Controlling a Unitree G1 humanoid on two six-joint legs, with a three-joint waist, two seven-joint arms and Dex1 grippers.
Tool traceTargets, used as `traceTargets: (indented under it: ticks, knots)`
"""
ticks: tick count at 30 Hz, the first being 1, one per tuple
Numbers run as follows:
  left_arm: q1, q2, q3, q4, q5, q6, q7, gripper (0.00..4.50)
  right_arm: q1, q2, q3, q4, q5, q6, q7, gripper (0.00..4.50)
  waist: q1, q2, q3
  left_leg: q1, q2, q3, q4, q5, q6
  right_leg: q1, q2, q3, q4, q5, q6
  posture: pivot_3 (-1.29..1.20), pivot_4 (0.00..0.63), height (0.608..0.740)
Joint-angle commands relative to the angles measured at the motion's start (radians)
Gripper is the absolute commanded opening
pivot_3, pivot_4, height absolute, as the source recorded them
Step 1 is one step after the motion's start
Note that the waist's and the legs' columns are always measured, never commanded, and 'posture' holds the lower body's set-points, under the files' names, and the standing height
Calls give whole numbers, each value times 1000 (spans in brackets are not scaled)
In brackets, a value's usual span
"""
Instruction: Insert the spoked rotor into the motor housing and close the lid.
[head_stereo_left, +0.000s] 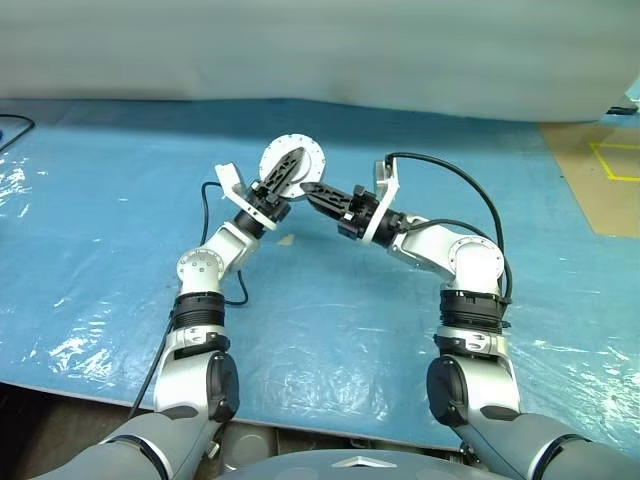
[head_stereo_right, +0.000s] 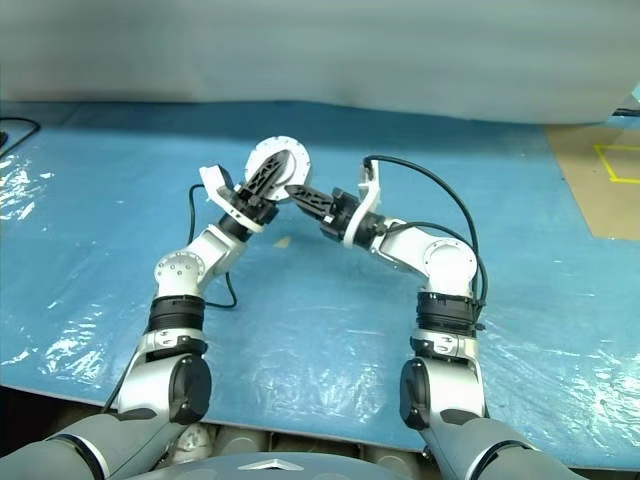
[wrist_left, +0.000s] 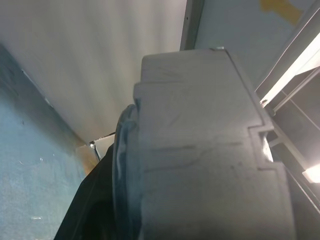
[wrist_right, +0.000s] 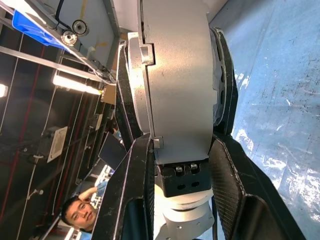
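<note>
Both grippers met mid-air above the blue mat (head_stereo_left: 330, 330): right gripper (head_stereo_left: 312, 190) clamped the motor housing (wrist_right: 175, 80) while left gripper (head_stereo_left: 283, 172) half-closed across its bolted lid (head_stereo_left: 293, 160) (any misalignment could jam it).

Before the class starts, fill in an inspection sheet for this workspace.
Surface: blue sheet, wrinkled and glossy.
Job's things: motor housing held up above the sheet; lid, bolted face towards the head camera.
Clutter: small tan scrap on the sheet.
Grippers: right gripper shut on the housing; left gripper lies across the lid.
Cables: black cable looping from the right wrist; another by the left arm.
Surroundings: brown floor with yellow tape; a person in the background.
</note>
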Motion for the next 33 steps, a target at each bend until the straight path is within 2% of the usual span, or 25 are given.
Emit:
traceTargets:
  ticks: [1,8,9,11,12,19,22,26,33]
  knots:
    - [-17,2,19,-37,-11,-25,10,2496,-23,16,12,-68,41,-11,16,1155,0,0,0,0,0,0,0,0,0,0,0,0,0,0,0,0,150,740]
    - [-32,-3,31,-22,11,-76,27,2490,-25,8,26,-74,23,-40,24,1155,0,0,0,0,0,0,0,0,0,0,0,0,0,0,0,0,150,740]
    - [-39,-1,36,-11,18,-93,34,2489,-24,6,29,-77,24,-43,28,1903,0,0,0,0,0,0,0,0,0,0,0,0,0,0,0,0,150,740]
    - [-51,2,45,7,26,-126,46,2473,-24,1,33,-78,27,-45,30,2467,-1,0,0,0,0,-1,0,0,0,0,0,0,0,0,0,0,150,740]
    - [-62,9,55,26,33,-149,51,2473,-25,-2,35,-72,26,-42,24,2891,-2,0,0,0,0,-1,1,0,0,0,0,0,0,0,0,0,150,740]
    - [-126,88,108,137,78,-257,47,2473,-23,-30,50,-86,-6,-59,36,2891,0,0,0,-1,0,-2,0,0,0,0,1,-1,-1,0,0,0,150,740]
    - [-135,129,119,173,126,-315,62,2473,-3,-90,85,-122,-124,-114,43,2891,5,0,0,-2,0,-2,1,0,0,0,0,-1,-1,0,0,0,150,740]
    - [-147,198,126,285,224,-405,120,2473,50,-186,179,-140,-357,-229,61,2891,9,0,0,-2,0,-3,2,0,0,1,0,-2,-1,0,1,0,150,740]
    - [-151,247,99,414,352,-450,136,2473,90,-198,181,-171,-427,-249,106,2891,7,-3,2,-2,0,-3,2,0,0,2,0,-2,-1,1,2,0,150,740]
